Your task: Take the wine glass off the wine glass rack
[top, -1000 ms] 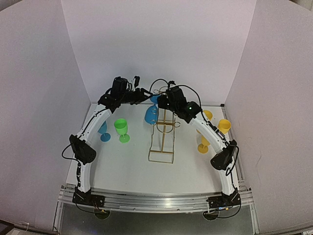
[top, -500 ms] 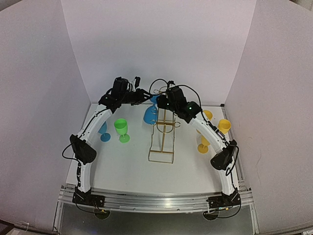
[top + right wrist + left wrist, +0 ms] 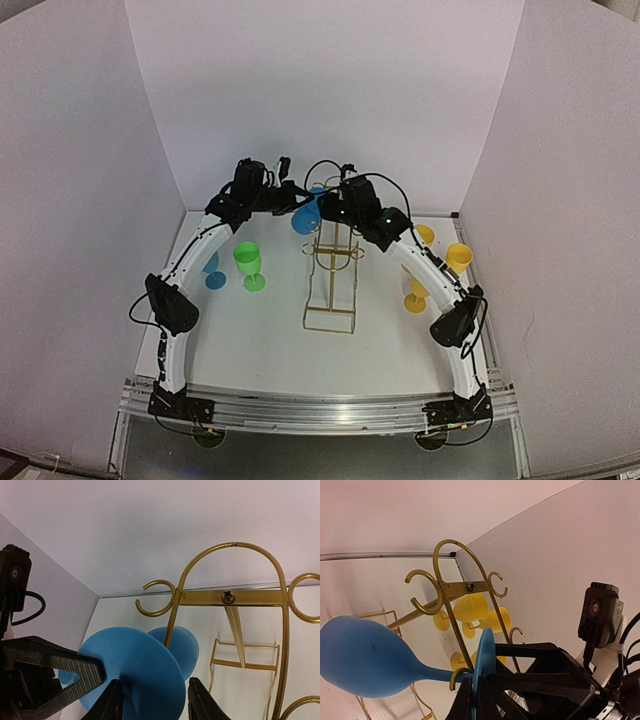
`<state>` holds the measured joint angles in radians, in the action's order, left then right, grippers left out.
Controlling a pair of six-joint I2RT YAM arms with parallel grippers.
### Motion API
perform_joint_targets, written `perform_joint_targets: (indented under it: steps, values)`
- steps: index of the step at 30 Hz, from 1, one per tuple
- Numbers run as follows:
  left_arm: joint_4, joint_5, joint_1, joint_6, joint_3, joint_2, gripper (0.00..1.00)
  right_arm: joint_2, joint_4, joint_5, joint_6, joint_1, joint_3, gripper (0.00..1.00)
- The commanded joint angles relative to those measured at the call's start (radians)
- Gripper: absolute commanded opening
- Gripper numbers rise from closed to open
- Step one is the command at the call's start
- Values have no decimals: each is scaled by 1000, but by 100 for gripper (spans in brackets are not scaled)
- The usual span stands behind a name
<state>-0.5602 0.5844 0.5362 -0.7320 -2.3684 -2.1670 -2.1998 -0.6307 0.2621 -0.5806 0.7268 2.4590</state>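
While the left gripper [image 3: 480, 692] pinches the blue wine glass [image 3: 365, 662] by the rim of its foot [image 3: 135, 670], the glass hangs high on the left side of the wine glass rack [image 3: 465, 586]. Its bowl is tipped outward, well above the bench [image 3: 270, 350]. Its stem [image 3: 437, 674] appears to lie inside a small gold hook [image 3: 454, 677], so I judge that the glass is not yet free. You want to slide the stem out through the hook's open mouth, along the line of the opening, rather than tug it sideways. A thin wire stand will likely tip or drag if the stem catches. Hold the pinch firm, since a smooth disc gripped at its edge can swivel. The right gripper [image 3: 153, 690] hovers below the arch [image 3: 235, 545] with its jaws spread either side of the foot; whether they touch it I cannot tell. Use it to steady the rack if it rocks.
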Motion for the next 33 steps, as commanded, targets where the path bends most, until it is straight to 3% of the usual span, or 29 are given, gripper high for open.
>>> perform_joint_targets:
  steps: [1,14,23,29,33]
  values:
    - [-46,-13,1,14,12,17,0,5,-16,-4,3,-4,-23,40]
    - [29,51,-20,-70,15,66,0,170,-18,58,55,-21,-194,46]
    - [27,65,-43,-56,6,85,0,182,-20,22,49,-32,-218,47]
    - [36,83,-61,1,-25,102,0,146,-21,-44,57,-32,-162,47]
    - [19,81,-61,178,-27,129,0,118,-21,-102,61,-31,-105,48]
